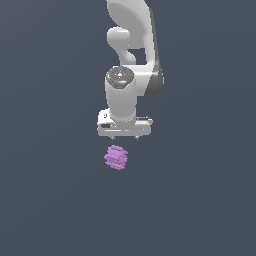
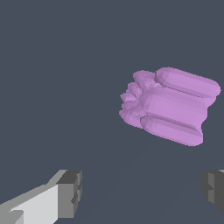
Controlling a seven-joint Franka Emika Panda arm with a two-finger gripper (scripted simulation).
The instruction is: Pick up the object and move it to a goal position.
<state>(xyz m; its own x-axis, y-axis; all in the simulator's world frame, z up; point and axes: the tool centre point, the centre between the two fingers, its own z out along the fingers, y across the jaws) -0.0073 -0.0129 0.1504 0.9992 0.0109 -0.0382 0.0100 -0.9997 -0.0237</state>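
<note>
The object is a small light-purple knobbly block (image 1: 116, 158) of ridged lumps lying on the dark grey floor. In the exterior view it sits just in front of and below my white gripper (image 1: 123, 136), apart from it. In the wrist view the block (image 2: 170, 105) lies ahead of the fingers and off to one side of the gap. My gripper (image 2: 142, 192) is open and empty, with one grey fingertip pad (image 2: 70, 192) and the other (image 2: 214, 190) spread wide. Nothing is between the jaws.
The white arm (image 1: 131, 60) rises behind the gripper in the exterior view. The plain dark grey floor (image 1: 50, 200) surrounds everything. No goal marker shows.
</note>
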